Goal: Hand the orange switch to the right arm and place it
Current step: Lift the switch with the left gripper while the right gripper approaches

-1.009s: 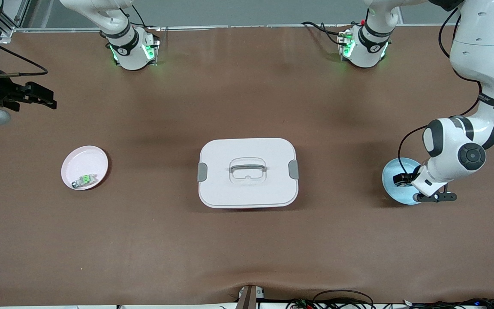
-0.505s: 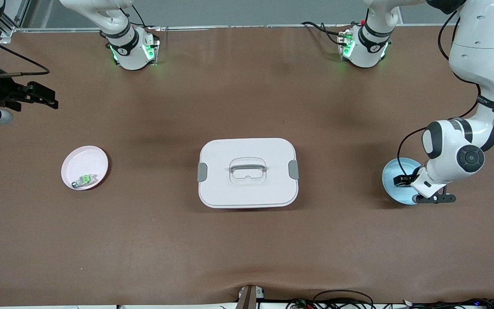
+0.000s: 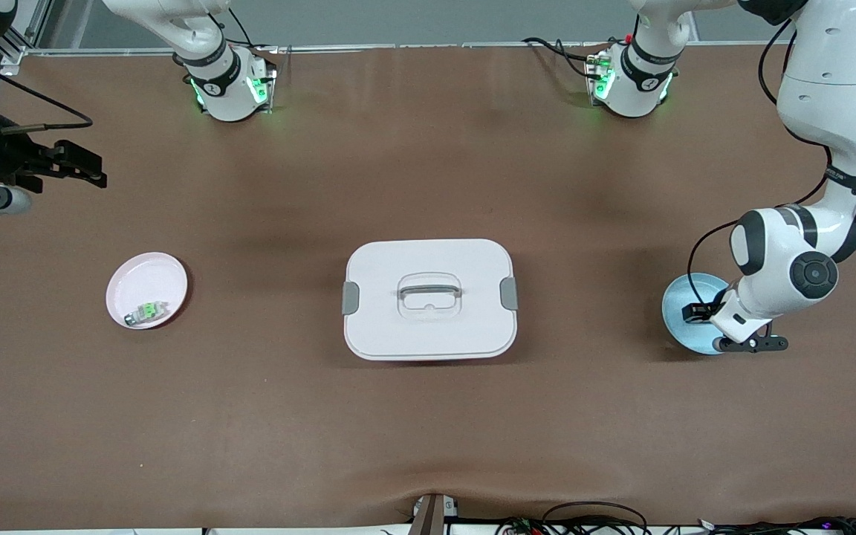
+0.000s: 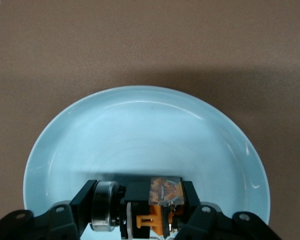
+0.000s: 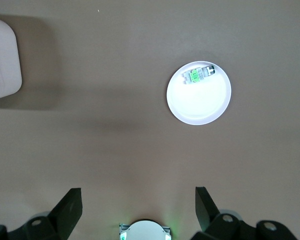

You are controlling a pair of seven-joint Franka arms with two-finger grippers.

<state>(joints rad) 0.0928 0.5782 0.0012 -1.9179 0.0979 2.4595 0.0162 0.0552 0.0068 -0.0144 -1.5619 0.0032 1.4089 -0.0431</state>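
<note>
Left wrist view: a smooth, round, pale blue plate [image 4: 140,135] lies on the matte brown table [image 4: 150,40]. The left gripper [image 4: 145,212] is clamped on the orange switch [image 4: 162,205], a small black blocky part with an orange band, inside the plate. The right gripper [image 3: 64,167] hangs spread wide and empty over the table at the right arm's end, waiting.

We observed a brown table covering [image 3: 413,431] filling nearly the whole frame, smooth along its lower edge. A grey strip of wall ran along the top edge, and cables [image 3: 591,520] lay at the lower right.
</note>
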